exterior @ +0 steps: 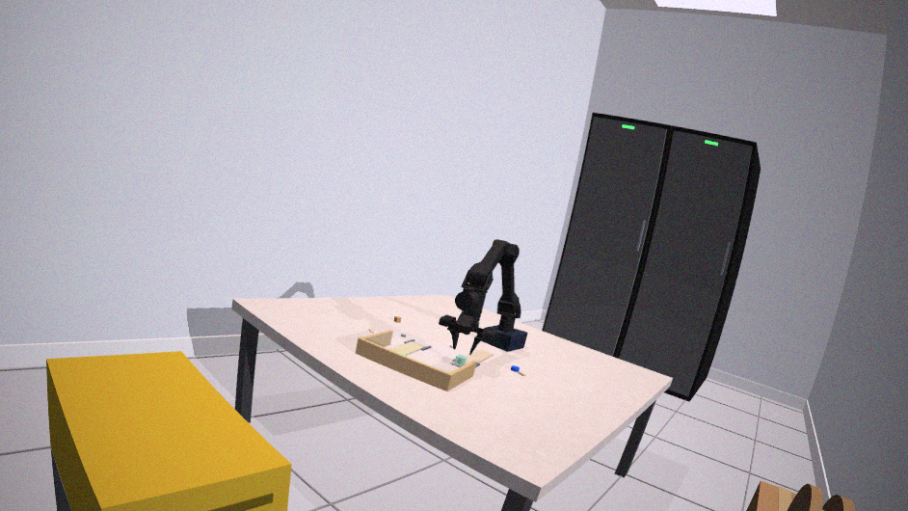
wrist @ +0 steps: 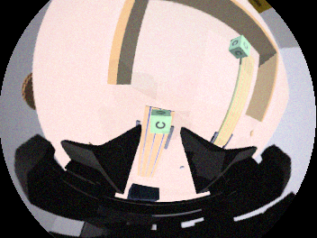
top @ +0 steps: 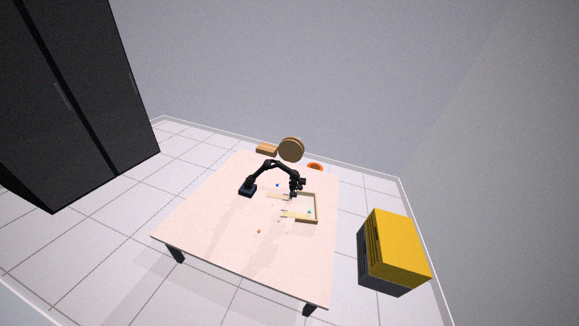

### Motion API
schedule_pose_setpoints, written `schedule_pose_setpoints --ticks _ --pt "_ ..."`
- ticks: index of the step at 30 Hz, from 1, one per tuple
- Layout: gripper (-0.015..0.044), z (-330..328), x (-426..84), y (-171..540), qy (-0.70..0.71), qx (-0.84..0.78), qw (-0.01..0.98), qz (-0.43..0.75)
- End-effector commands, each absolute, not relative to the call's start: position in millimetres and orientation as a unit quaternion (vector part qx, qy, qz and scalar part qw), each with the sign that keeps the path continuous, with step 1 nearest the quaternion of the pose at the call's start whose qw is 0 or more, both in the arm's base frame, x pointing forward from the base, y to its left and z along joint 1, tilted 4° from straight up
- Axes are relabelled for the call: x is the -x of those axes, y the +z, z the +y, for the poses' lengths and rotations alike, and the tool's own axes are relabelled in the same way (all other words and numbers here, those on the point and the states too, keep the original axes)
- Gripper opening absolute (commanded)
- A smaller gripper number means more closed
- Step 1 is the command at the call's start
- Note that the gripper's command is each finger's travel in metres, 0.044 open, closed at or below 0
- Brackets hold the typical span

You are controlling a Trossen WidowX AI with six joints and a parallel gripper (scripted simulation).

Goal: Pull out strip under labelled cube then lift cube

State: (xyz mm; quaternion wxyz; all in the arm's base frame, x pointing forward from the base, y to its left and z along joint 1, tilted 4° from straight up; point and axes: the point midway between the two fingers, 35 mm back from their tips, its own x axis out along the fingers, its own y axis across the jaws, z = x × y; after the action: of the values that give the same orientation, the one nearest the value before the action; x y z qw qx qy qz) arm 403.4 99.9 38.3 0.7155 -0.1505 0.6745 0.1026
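A mint-green cube (wrist: 160,124) (exterior: 460,360) marked C sits at the far end of a pale strip with blue lines (wrist: 143,167) (top: 275,195), between two short grey rails. My gripper (wrist: 161,129) (exterior: 463,350) is partly open and empty, with its fingertips just above the cube, one to either side in the wrist view. In the top view the fingers mostly hide this cube. A second mint cube (wrist: 239,47) (top: 309,210) with small marks, too blurred to read surely, sits at the far end of a yellowish strip (wrist: 232,108) (top: 297,214) (exterior: 406,348).
A low wooden walled frame (top: 315,206) (exterior: 406,365) stands around the far side, open toward the arm's base (top: 247,190). A blue piece (top: 277,185) (exterior: 515,368) lies beside the blue-lined strip. A small orange-brown block (top: 258,230) (exterior: 397,318) and tiny bits lie beyond the yellowish strip.
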Motion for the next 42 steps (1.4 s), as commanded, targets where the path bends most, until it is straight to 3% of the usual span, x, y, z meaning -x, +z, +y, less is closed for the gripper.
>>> schedule_pose_setpoints --ticks 1,27,31,38,42 --pt "0.025 99.3 -402.0 28.5 0.105 0.152 0.712 0.677" --pt "0.025 97.2 -402.9 -1.5 0.105 0.152 0.712 0.678" --pt "0.0145 97.4 -404.4 0.8 0.102 0.151 0.714 0.676" --pt "0.0098 97.4 -404.4 0.8 0.102 0.151 0.714 0.676" --pt "0.0 97.0 -402.1 2.8 0.103 0.151 0.714 0.676"
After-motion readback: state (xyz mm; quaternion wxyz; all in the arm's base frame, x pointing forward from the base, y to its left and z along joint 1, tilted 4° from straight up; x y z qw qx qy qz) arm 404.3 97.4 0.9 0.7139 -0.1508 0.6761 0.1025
